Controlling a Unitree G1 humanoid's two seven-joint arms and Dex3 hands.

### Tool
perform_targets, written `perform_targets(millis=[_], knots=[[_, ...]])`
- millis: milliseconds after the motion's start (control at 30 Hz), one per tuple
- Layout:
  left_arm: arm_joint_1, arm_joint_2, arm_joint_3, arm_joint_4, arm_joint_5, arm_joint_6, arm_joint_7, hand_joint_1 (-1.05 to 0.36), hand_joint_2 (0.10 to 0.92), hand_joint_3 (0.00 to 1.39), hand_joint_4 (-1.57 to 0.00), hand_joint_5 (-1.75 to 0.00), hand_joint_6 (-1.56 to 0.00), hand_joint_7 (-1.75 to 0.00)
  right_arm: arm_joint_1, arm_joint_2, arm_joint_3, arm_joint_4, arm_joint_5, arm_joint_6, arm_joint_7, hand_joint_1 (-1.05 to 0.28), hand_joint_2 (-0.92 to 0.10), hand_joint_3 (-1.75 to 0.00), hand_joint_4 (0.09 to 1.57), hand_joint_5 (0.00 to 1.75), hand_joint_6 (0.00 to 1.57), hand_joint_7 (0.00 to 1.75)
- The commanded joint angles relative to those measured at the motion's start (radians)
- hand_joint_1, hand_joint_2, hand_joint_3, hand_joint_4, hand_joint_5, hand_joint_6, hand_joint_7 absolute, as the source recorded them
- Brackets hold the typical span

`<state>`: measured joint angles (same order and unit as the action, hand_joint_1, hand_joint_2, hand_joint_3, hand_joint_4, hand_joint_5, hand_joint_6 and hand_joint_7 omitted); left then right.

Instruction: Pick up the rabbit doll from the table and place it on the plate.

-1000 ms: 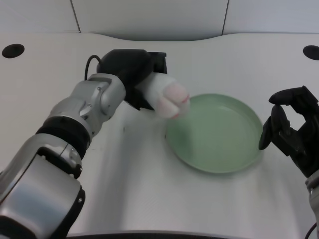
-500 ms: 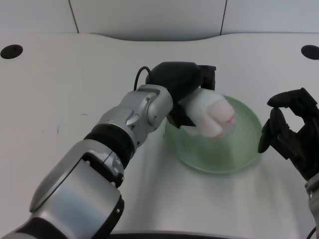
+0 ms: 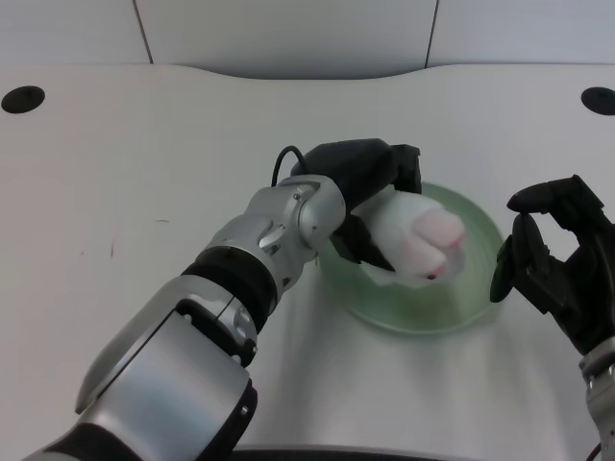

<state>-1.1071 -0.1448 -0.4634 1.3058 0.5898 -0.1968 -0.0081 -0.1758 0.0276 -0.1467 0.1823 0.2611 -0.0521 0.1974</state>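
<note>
The black many-fingered left hand point(image 3: 370, 182) reaches across the white table point(image 3: 144, 192) on its silver forearm point(image 3: 279, 226) and grips the soft white rabbit doll point(image 3: 418, 240), its dark fingers point(image 3: 357, 240) wrapped round the doll's rear part. The doll has pink patches on the end that faces the camera and a small red mark low on that end. It sits over the middle of the round pale green plate point(image 3: 471, 307), within the rim; whether its underside touches the plate's floor cannot be told, as the doll hides that spot. A black cable point(image 3: 285, 158) loops up behind the hand's wrist. 2 dark round holes point(image 3: 21, 99) mark the table's far corners.
</note>
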Motion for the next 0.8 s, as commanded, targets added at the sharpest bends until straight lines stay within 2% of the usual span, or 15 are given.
perform_targets(millis=[33, 67, 100, 167, 200, 233, 267, 300, 367, 567, 667, 800], knots=[[-0.004, 0.007, 0.007, 0.008, -0.013, 0.006, -0.026, -0.73, 0.825, 0.04, -0.22, -1.03, -0.26, -0.77, 0.012, -0.008, -0.005, -0.019, 0.002, -0.001, -0.009, -0.19, -0.87, -0.92, 1.07, 1.75, 0.48, 1.75], [-0.001, 0.008, 0.006, 0.008, -0.013, 0.004, -0.027, -0.77, 0.840, 0.03, -0.11, -1.03, -0.17, -0.73, 0.012, -0.008, -0.006, -0.018, 0.004, 0.001, -0.008, -0.19, -0.87, -0.92, 1.07, 1.75, 0.48, 1.75], [0.000, 0.009, 0.005, 0.008, -0.013, 0.004, -0.029, -0.82, 0.856, 0.02, -0.05, -0.94, -0.07, -0.71, 0.012, -0.008, -0.006, -0.018, 0.006, 0.002, -0.007, -0.19, -0.87, -0.93, 1.07, 1.75, 0.47, 1.75], [0.001, 0.009, 0.002, 0.008, -0.011, 0.006, -0.027, -0.84, 0.865, 0.01, -0.01, -0.89, -0.02, -0.71, 0.012, -0.007, -0.006, -0.020, 0.006, 0.004, -0.009, -0.19, -0.87, -0.93, 1.07, 1.75, 0.47, 1.75], [0.001, 0.010, 0.000, 0.008, -0.009, 0.007, -0.026, -0.88, 0.885, 0.02, 0.00, -0.74, -0.01, -0.56, 0.013, -0.006, -0.006, -0.022, 0.006, 0.005, -0.011, -0.19, -0.87, -0.93, 1.07, 1.75, 0.47, 1.75], [-0.001, 0.008, -0.004, 0.008, -0.005, 0.017, -0.024, -0.90, 0.892, 0.02, 0.00, -0.68, 0.00, -0.51, 0.013, -0.005, -0.006, -0.024, 0.006, 0.008, -0.014, -0.19, -0.87, -0.93, 1.07, 1.75, 0.47, 1.75], [-0.003, 0.007, -0.006, 0.007, -0.004, 0.029, -0.025, -0.93, 0.909, 0.03, 0.00, -0.41, 0.00, -0.31, 0.013, -0.005, -0.006, -0.025, 0.006, 0.012, -0.016, -0.18, -0.87, -0.93, 1.07, 1.75, 0.47, 1.75], [-0.004, 0.005, -0.007, 0.007, -0.003, 0.037, -0.027, -0.95, 0.915, 0.03, 0.00, -0.24, 0.00, -0.19, 0.012, -0.005, -0.006, -0.026, 0.007, 0.014, -0.018, -0.18, -0.87, -0.93, 1.07, 1.75, 0.47, 1.75], [-0.006, 0.005, -0.003, 0.004, -0.009, 0.055, -0.036, -0.96, 0.920, 0.04, 0.00, -0.06, 0.00, -0.05, 0.011, -0.004, -0.005, -0.027, 0.006, 0.018, -0.022, -0.18, -0.87, -0.93, 1.06, 1.75, 0.46, 1.75], [-0.013, 0.007, -0.002, 0.001, -0.011, 0.095, -0.052, -1.00, 0.921, 0.07, 0.00, 0.00, 0.00, 0.00, 0.004, -0.010, -0.006, -0.014, 0.001, 0.010, -0.021, -0.17, -0.88, -0.93, 1.06, 1.75, 0.46, 1.75], [-0.009, 0.036, 0.029, -0.012, -0.038, 0.098, -0.050, -1.03, 0.921, 0.07, 0.00, 0.00, 0.00, 0.00, -0.004, -0.010, -0.011, -0.006, 0.011, 0.014, -0.015, -0.17, -0.88, -0.93, 1.06, 1.75, 0.45, 1.75], [0.004, 0.081, 0.068, -0.048, -0.078, 0.071, -0.071, -1.02, 0.921, 0.08, 0.00, 0.00, 0.00, 0.00, -0.014, -0.018, -0.014, 0.005, 0.013, 0.019, -0.010, -0.18, -0.88, -0.93, 1.06, 1.75, 0.45, 1.75]])
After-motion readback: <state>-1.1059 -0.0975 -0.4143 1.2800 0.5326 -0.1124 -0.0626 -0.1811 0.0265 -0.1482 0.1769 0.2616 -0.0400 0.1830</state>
